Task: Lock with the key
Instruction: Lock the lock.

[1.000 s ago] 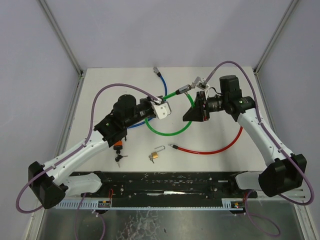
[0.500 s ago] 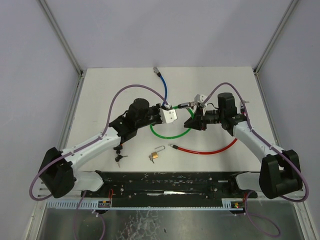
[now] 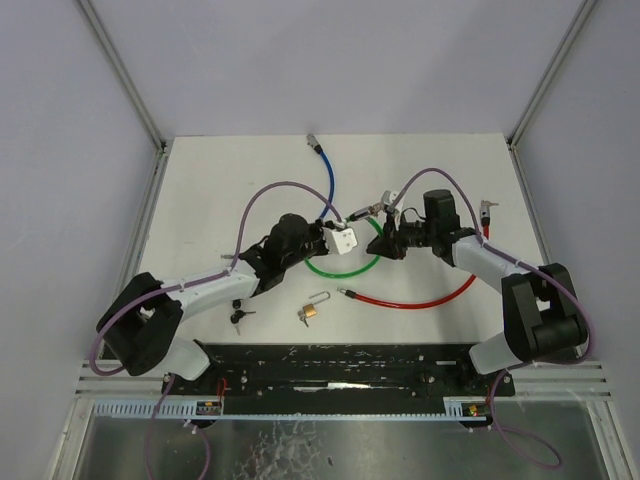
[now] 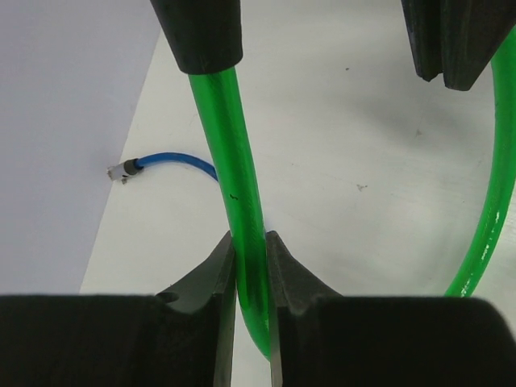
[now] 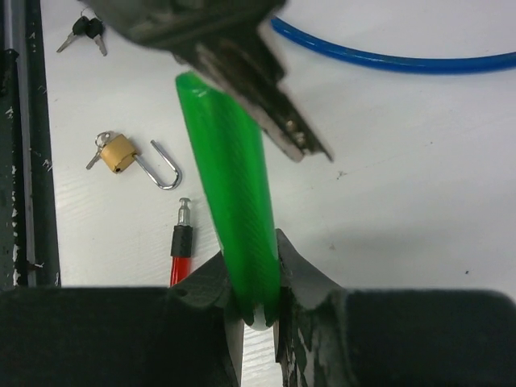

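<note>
A small brass padlock (image 3: 310, 313) lies on the table with its shackle open and a key in it; it also shows in the right wrist view (image 5: 119, 153). A spare pair of keys (image 3: 238, 317) lies to its left. My left gripper (image 3: 343, 238) is shut on a green cable (image 4: 242, 201), which runs up between its fingers. My right gripper (image 3: 387, 237) is shut on the same green cable (image 5: 230, 210), close to the left gripper (image 5: 242, 56). The cable's loop (image 3: 345, 270) hangs between them, above the padlock.
A red cable (image 3: 415, 300) lies right of the padlock, its metal tip (image 5: 184, 208) pointing at it. A blue cable (image 3: 328, 178) runs to the back of the table and shows in the left wrist view (image 4: 173, 160). A black rail (image 3: 340, 365) lines the near edge.
Both grippers have moved nearer the table, still holding the green cable. The cable's loop has become smaller. The padlock and keys have not moved.
</note>
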Controlling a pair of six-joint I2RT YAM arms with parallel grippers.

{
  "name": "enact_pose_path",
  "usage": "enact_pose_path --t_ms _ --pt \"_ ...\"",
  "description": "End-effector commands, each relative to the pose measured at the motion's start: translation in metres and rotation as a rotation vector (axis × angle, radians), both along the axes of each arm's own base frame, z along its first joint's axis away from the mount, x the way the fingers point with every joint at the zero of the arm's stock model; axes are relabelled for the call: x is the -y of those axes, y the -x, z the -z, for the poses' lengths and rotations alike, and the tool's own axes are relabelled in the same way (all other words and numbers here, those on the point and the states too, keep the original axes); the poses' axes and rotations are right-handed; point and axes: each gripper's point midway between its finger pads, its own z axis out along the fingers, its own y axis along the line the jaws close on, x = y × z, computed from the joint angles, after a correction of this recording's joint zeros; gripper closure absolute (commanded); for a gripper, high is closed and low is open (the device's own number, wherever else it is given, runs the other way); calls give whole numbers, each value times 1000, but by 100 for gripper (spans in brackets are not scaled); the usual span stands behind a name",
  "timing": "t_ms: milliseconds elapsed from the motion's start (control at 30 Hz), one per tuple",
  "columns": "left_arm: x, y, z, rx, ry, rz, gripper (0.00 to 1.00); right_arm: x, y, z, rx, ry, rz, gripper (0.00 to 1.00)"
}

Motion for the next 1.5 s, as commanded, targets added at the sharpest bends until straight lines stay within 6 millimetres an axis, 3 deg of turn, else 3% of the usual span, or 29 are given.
enact_pose_path --t_ms 0,233,367,700,900,1033,1133,1300,1467 --pt "17 19 -7 113 -4 106 100 -13 -49 -54 233 -82 56 96" --pt "10 11 -12 253 -75 1 100 -18 -66 -61 358 -115 95 99" --pt "6 9 -8 311 -113 -29 100 -19 -68 -51 401 -106 82 98" --pt "2 -2 25 363 -209 -95 100 -15 -68 -23 391 -72 101 78" --pt "-4 -5 22 387 -204 -134 100 -10 -61 -14 395 -25 79 67" --pt "-7 -6 22 393 -209 -147 100 -6 -56 -9 397 -6 67 66" --pt "-8 -7 23 391 -212 -160 100 -2 -53 -9 386 -14 60 65" --pt "-10 -10 25 373 -214 -181 100 9 -51 -14 377 -18 67 54" --pt "-13 -13 27 357 -214 -200 100 23 -50 -13 347 -5 73 49"
